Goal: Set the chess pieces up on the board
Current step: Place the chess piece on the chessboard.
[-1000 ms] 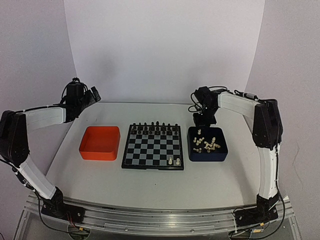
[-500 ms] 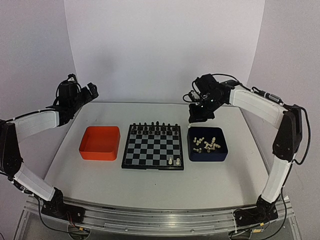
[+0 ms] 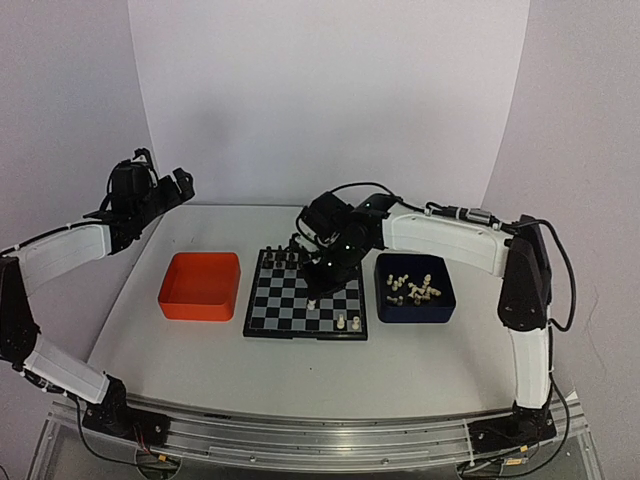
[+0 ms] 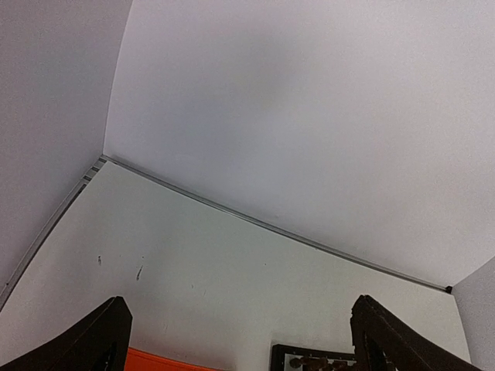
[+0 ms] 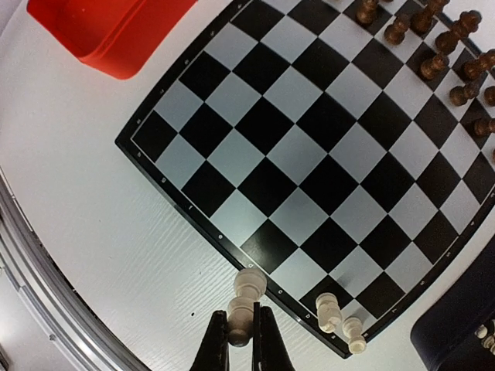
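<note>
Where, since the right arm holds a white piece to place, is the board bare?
Free: the middle rows of the board, between the black pieces along the far edge and the near row. Also free is the near row left of the two white pieces at its right end. Crowded: that far edge and that right near corner.

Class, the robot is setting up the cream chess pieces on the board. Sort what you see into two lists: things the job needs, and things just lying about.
Job: board; cream piece pinched in the right tool; two cream pieces standing on the board; loose cream pieces in the dark blue tray.
Lying about: orange tray; black pieces on the far rows.
</note>
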Action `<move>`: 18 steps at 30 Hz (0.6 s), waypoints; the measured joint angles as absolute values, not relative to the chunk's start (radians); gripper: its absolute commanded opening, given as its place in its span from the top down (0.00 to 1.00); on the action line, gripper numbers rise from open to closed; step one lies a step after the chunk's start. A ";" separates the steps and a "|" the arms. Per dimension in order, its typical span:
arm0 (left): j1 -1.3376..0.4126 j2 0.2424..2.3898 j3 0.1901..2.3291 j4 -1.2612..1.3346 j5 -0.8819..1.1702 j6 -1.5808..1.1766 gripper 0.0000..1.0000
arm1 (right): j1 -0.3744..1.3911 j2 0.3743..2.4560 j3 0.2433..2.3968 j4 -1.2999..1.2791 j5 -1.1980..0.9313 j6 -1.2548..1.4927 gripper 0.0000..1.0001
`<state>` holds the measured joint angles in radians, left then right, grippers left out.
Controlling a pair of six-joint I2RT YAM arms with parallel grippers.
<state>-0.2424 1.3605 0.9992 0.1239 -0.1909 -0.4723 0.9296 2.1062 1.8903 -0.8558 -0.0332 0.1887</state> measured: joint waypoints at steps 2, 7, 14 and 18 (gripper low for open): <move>-0.242 1.353 0.996 0.111 -0.186 -0.471 0.00 | 0.940 2.127 1.891 -0.867 -0.013 0.189 1.00; -0.242 1.331 0.966 0.098 -0.178 -0.470 0.00 | 0.948 2.162 1.891 -0.889 0.054 0.197 1.00; -0.242 1.304 0.947 0.085 -0.171 -0.470 0.00 | 0.950 2.174 1.891 -0.893 0.090 0.214 1.00; -0.242 1.294 0.944 0.081 -0.164 -0.472 0.00 | 0.950 2.188 1.890 -0.893 0.094 0.219 1.00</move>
